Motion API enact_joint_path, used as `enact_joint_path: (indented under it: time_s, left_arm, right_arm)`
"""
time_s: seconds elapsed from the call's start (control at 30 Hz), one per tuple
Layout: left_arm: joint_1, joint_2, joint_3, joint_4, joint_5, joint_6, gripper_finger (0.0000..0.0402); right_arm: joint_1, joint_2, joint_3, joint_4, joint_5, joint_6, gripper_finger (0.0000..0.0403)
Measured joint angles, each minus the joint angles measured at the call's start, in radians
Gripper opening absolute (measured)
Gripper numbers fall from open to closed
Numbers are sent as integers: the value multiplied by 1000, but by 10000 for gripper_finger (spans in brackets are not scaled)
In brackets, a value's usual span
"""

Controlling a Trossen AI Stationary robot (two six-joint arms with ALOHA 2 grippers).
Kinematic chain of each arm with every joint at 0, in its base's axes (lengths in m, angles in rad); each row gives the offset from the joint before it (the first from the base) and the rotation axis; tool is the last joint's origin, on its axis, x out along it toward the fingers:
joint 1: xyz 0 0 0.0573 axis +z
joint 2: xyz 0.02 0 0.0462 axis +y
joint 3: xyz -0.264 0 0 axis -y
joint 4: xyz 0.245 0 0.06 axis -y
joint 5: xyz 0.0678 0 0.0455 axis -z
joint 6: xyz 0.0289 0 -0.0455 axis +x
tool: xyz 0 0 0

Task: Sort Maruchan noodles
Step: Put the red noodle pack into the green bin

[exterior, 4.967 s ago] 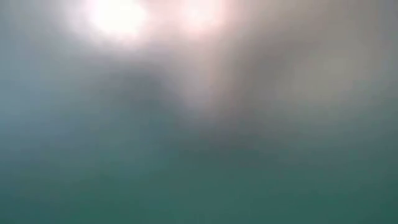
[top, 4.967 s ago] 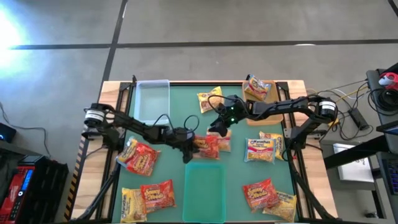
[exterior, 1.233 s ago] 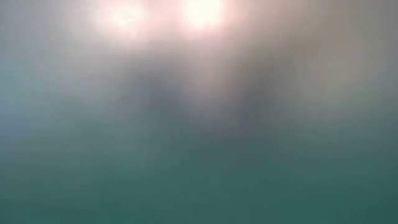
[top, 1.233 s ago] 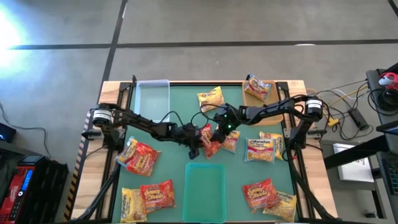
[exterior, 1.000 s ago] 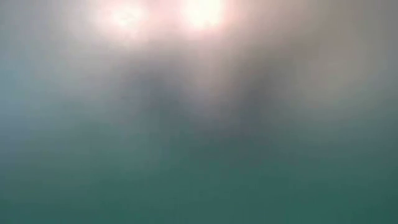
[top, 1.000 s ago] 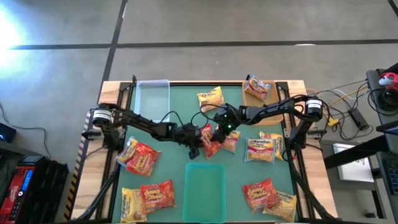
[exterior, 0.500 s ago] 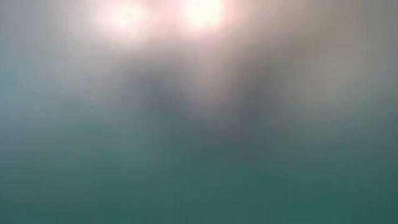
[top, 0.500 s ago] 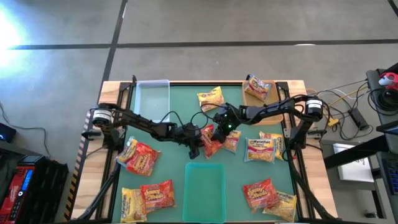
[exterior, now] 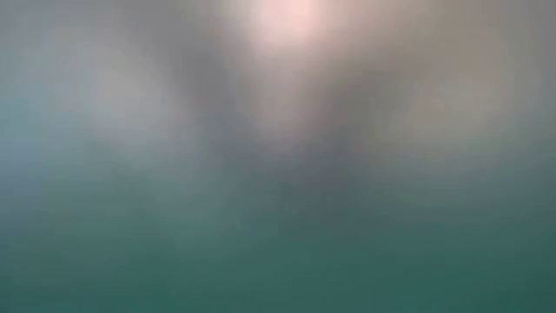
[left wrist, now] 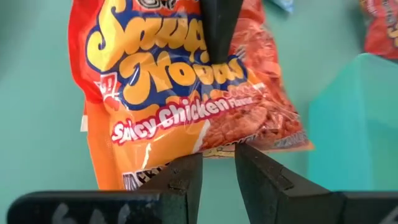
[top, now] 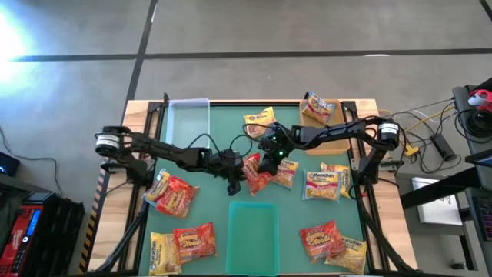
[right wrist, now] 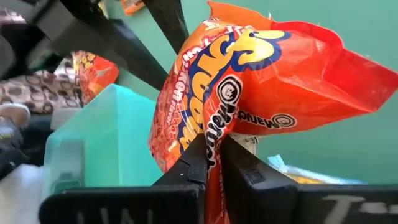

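Observation:
A red-orange Maruchan noodle packet (top: 254, 173) hangs between my two grippers above the middle of the green mat. My left gripper (top: 240, 177) comes at it from the table's left and my right gripper (top: 267, 163) from the far right; only the right one is shut on it. Other noodle packets lie flat on the mat: a yellow one (top: 260, 121) at the far side, a red one (top: 173, 192) at the left, a pale one (top: 323, 185) at the right, and several more along the near edge. The low view is a blur. My left gripper (left wrist: 219, 165) holds its two fingertips apart just short of the packet's near edge (left wrist: 217, 148), slanting down from the table's left. The packet stands up beyond the fingers, above the mat. My right gripper (right wrist: 213, 152) pinches the packet's bunched plastic (right wrist: 214, 127) near the logo, between its two fingers. One finger (left wrist: 217, 37) lies on the printed face. It slants down from the far right. The packet bulges above the fingers, clear of the mat.
A clear tray (top: 188, 123) stands at the far left. A green tray (top: 254, 235) stands at the near middle, just below the held packet. A brown tray (top: 330, 123) at the far right carries one packet (top: 317, 108). Another packet (top: 286, 174) lies right of the grippers.
My left gripper has risen a little and my right gripper has come down a little, with the red-orange packet between them. The packet now sits slightly farther toward the table's far-left than before. The left arm has drawn back toward the table's left edge.

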Motion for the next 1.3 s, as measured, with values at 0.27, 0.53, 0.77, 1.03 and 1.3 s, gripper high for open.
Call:
enact_joint_path:
  time_s: [0.27,0.53,0.77,1.03,1.3]
  left_arm:
    - [-10,-104,0,-164,-5,1,80]
    - [-16,-174,0,-345,-86,-26,80]
    - [-16,-208,0,-417,-186,-27,80]
    - [-16,-210,0,-423,-193,-27,80]
    - [-16,-209,0,-423,-193,-30,80]
  right_arm:
    - [2,0,131,-200,1,-117,12]
    - [53,-4,229,-367,-9,-179,11]
    - [177,-4,231,-367,-55,-175,12]
    - [304,-4,231,-355,24,-275,12]
    - [375,-4,231,-353,218,-414,12]
